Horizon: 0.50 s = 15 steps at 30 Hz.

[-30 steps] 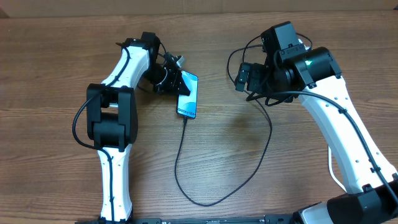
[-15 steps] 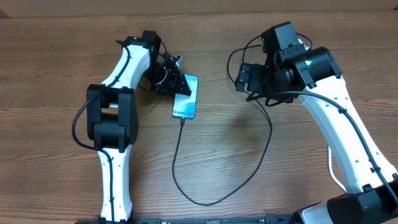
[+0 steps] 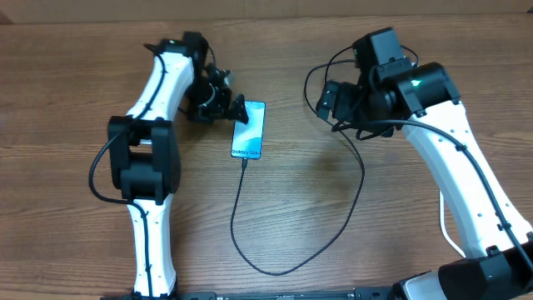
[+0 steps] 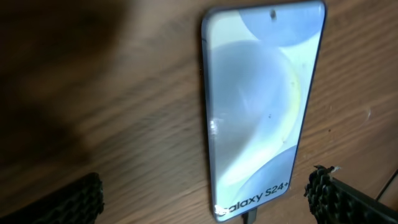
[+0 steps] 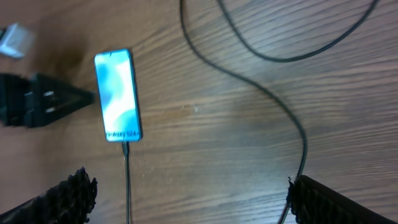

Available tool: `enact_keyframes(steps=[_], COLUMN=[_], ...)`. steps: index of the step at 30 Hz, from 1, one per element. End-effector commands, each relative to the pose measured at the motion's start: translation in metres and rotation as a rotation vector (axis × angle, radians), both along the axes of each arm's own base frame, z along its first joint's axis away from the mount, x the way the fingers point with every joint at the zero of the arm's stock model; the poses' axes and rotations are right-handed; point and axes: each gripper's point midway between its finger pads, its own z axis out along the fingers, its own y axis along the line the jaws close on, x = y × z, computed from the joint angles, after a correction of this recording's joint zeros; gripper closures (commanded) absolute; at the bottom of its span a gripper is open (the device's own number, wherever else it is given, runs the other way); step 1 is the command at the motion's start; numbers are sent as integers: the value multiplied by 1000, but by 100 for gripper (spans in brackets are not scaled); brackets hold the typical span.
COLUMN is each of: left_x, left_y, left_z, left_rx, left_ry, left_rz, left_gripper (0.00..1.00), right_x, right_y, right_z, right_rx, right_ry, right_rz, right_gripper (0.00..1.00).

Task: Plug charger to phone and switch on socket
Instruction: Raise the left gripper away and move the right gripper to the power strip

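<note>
The phone [image 3: 249, 129] lies flat on the wooden table, screen up, also in the left wrist view [image 4: 261, 106] and the right wrist view [image 5: 117, 96]. The charger [image 3: 243, 208], a thin black cable, has its tip [image 4: 250, 218] in the phone's near end; it loops toward the front and runs up to the right arm. My left gripper [image 3: 233, 100] is open at the phone's far left corner. My right gripper [image 3: 326, 102] hangs open over bare wood [image 5: 193, 186]. The socket is out of view.
The cable [image 5: 267, 93] curves across the table under the right gripper. A small white object [image 5: 13, 40] shows at the upper left of the right wrist view. Both arm bases stand at the table's front edge.
The left gripper has gone from shut on the phone to open and has drawn back to the left. The phone now lies flat. The right arm has not moved.
</note>
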Motion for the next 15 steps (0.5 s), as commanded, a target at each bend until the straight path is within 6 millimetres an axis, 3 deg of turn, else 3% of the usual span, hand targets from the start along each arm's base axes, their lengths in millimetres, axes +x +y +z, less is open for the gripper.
enact_keyframes(steps=[1,3,7,12,15], left_x=[29,33,22,-13,-42], left_y=[18,21,21,24,27], left_z=[65,102,181,273,312], left_rx=[21,1,-43,-67,-69], left_ry=[-159,-229,-390,-594,-673], left_rz=[95,142,156,149,147], left_gripper=[0,0,0,0,0], right_x=[20,33,59,72,77], right_y=[-31,-52,-109,-173,-202], right_z=[15,19,30,43,37], right_rx=[7,-9,-116,-241,-249], right_ry=[-63,-104,-217,-303,-299], right_rz=[-99,-158,-314,-484,-551], right_gripper=[0,0,0,0,0])
